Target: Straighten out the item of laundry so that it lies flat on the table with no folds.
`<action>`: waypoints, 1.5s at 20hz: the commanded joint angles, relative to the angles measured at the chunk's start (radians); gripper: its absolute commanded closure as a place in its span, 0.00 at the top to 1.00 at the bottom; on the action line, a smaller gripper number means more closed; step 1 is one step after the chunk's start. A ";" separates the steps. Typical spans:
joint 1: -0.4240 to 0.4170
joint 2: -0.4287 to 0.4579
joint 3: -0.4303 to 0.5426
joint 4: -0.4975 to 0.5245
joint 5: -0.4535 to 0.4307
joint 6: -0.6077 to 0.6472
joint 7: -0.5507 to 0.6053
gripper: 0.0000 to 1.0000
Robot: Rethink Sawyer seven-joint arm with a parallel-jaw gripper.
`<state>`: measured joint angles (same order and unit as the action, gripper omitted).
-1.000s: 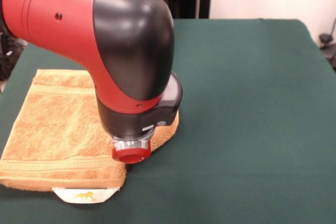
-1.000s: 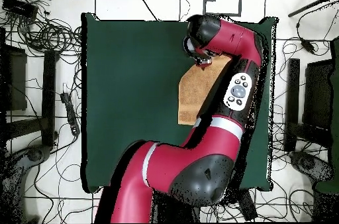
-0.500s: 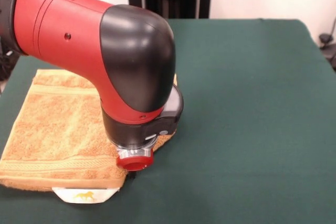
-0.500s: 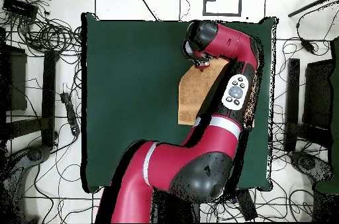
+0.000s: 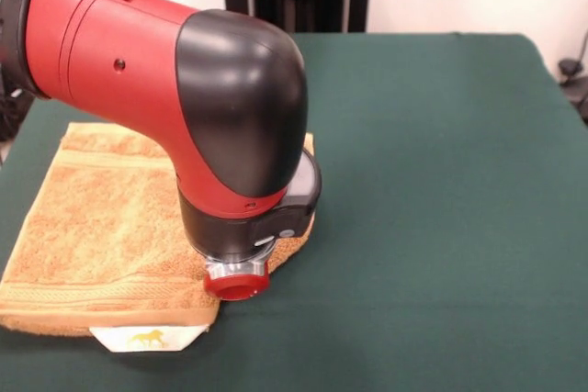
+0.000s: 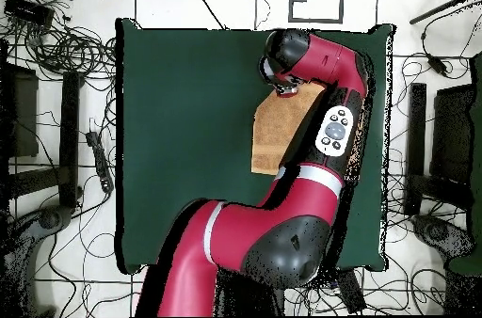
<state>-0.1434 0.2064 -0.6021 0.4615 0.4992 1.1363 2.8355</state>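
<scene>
No readable text; the towel's white tag (image 5: 147, 339) bears perhaps a small gold horse emblem.

Inventory: 1 orange-tan towel (image 5: 101, 227) with 1 white tag (image 5: 147, 339) at its near edge and 2 woven stripe bands (image 5: 101, 289) showing, 1 near each end; 1 green table (image 5: 441, 208) beneath it. 1 red and black robot arm (image 5: 184, 89), ending in 1 red-ringed wrist end (image 5: 236, 284) low over the towel's corner.
</scene>
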 commanded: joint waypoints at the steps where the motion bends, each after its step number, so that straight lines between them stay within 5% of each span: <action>1: 0.020 0.029 0.148 0.079 0.024 -0.087 0.088 0.00; 6: 0.016 0.025 0.168 0.088 0.038 -0.098 0.101 0.00; 11: -0.010 0.010 0.337 0.146 0.084 -0.283 -0.018 0.00; 22: -0.029 -0.019 0.516 0.181 0.028 -0.552 -0.067 0.00; 30: -0.029 0.017 0.531 0.139 -0.003 -0.549 -0.020 0.00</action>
<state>-0.2008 0.1515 -0.2360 0.4991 0.4934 0.6433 2.8355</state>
